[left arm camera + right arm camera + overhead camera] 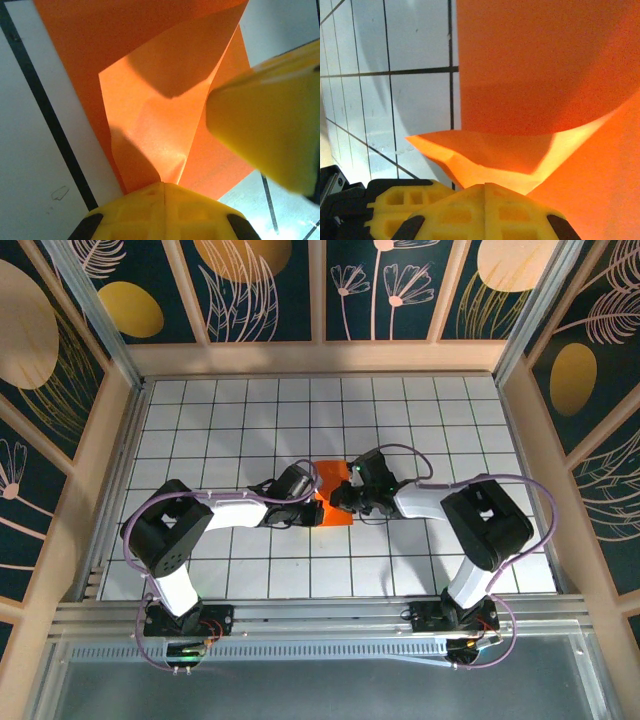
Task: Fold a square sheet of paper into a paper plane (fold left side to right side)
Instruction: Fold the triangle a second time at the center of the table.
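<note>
The left gripper point(162, 186) is clamped on a raised fold of the square sheet of paper point(165, 125), and the orange layers are pinched together at its yellow fingertips. The right gripper point(485, 187) is likewise closed on a lifted flap of the sheet from the opposite side. The paper is held near the middle of the white gridded table point(230, 420), between the two wrists, with part of it laid flat on the tiles.
</note>
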